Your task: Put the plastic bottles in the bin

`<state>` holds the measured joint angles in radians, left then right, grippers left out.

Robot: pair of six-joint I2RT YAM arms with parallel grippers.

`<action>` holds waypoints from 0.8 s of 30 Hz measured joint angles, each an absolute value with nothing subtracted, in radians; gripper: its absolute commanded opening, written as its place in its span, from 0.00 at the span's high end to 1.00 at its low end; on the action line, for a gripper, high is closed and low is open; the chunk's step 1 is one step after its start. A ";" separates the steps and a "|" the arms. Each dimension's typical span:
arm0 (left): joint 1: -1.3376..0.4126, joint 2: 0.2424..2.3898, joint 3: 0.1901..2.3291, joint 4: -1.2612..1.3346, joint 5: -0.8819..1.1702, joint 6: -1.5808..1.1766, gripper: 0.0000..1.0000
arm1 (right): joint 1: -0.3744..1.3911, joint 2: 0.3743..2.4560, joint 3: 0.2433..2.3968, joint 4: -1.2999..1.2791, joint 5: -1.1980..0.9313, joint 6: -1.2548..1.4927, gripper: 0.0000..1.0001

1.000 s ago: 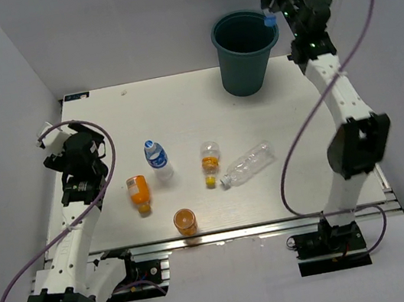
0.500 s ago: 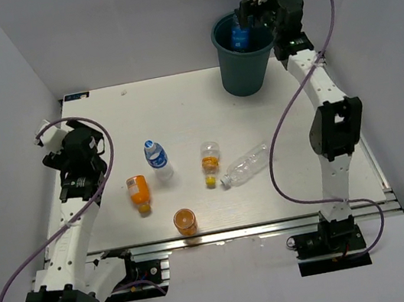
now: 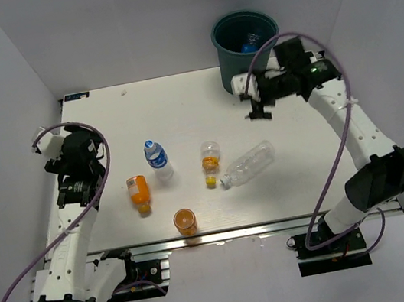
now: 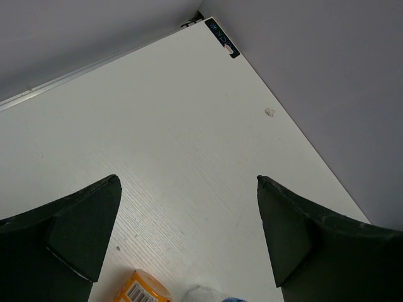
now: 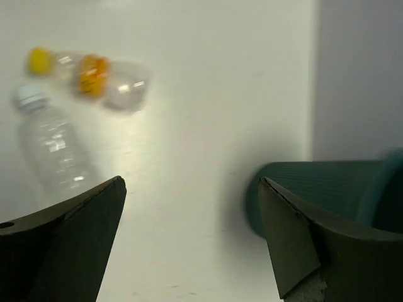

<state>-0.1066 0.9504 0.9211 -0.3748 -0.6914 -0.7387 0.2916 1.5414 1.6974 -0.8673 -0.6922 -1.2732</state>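
Observation:
The dark teal bin [image 3: 237, 67] stands at the table's far right, with a blue-labelled bottle [image 3: 249, 41] inside it. My right gripper [image 3: 250, 102] hangs open and empty just in front of the bin. In the right wrist view the right gripper [image 5: 191, 181] has the bin [image 5: 327, 195] at its right. On the table lie a blue-labelled bottle [image 3: 157, 158], two orange bottles [image 3: 139, 192] [image 3: 185, 221], one with an orange-yellow end [image 3: 210, 161] and a plain clear one [image 3: 249, 164]. My left gripper [image 3: 72, 155] is open and empty at the left edge.
Grey walls enclose the table on three sides. The left wrist view shows the far left table corner between the left gripper's [image 4: 187, 179] fingers, with an orange bottle [image 4: 143, 289] at the bottom edge. The plain bottle [image 5: 53, 151] shows blurred in the right wrist view.
My right gripper opened over the bin and let the blue-labelled bottle fall in, then swung down and forward to hang well above the table in front of the bin. The left arm hardly moved.

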 measured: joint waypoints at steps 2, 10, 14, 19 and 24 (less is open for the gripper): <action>-0.107 0.947 0.927 -0.394 -0.691 -0.756 0.02 | 0.332 1.546 1.604 -0.934 -0.659 -1.340 0.11; -0.107 0.918 0.932 -0.437 -0.701 -0.795 0.02 | 0.504 1.612 1.322 -0.939 -0.441 -1.347 0.11; -0.107 0.908 0.935 -0.451 -0.737 -0.802 0.02 | 0.565 1.650 1.261 -0.900 -0.383 -1.326 0.11; -0.107 0.908 0.938 -0.457 -0.775 -0.802 0.02 | 0.571 1.733 1.227 -0.812 -0.330 -1.296 0.11; -0.107 0.908 0.938 -0.467 -0.816 -0.805 0.02 | 0.571 1.792 1.137 -0.673 -0.244 -1.263 0.22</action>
<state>-0.1066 0.9077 0.9382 -0.4671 -0.8158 -0.8055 0.5709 1.7920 1.1374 -0.6731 -0.2436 -1.2633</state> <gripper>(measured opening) 0.979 0.873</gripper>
